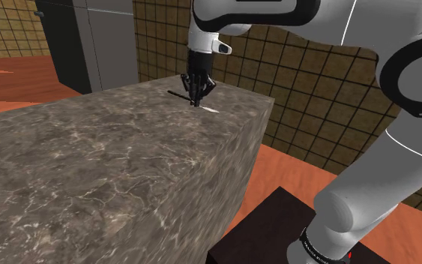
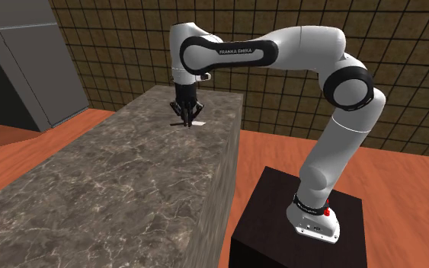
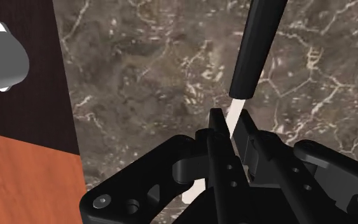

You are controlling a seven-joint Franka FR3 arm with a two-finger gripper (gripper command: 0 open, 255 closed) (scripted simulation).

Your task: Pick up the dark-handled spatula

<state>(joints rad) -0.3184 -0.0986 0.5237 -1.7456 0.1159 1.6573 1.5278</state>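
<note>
**A:** Where is the black-handled spatula with the thin white blade (image 3: 255, 51)?

**B:** In the all-black two-finger gripper (image 3: 231, 130). The round handle runs out ahead of the fingertips. The white neck passes between the two fingers and on back under the palm.

**A:** So the gripper is clenched?

**B:** Clenched on the white neck, as far as I can judge. In the wrist view both fingers lie against the strip with no gap showing.

**A:** Why there and not on the handle?

**B:** My guess is that the fingers straddle the neck crosswise so they close over its narrow width. That leaves the handle's weight out to one side of the gripper, so the spatula may tip when raised.

**A:** And why does the gripper point straight down?

**B:** The spatula sits low on the grey-brown marbled stone bench (image 1: 127, 172). Coming from above is what lets a finger drop on either side of it.

**A:** Is it off the bench?

**B:** I cannot tell. The fingertips are very near the stone, so I judge the lift not yet done.
</note>
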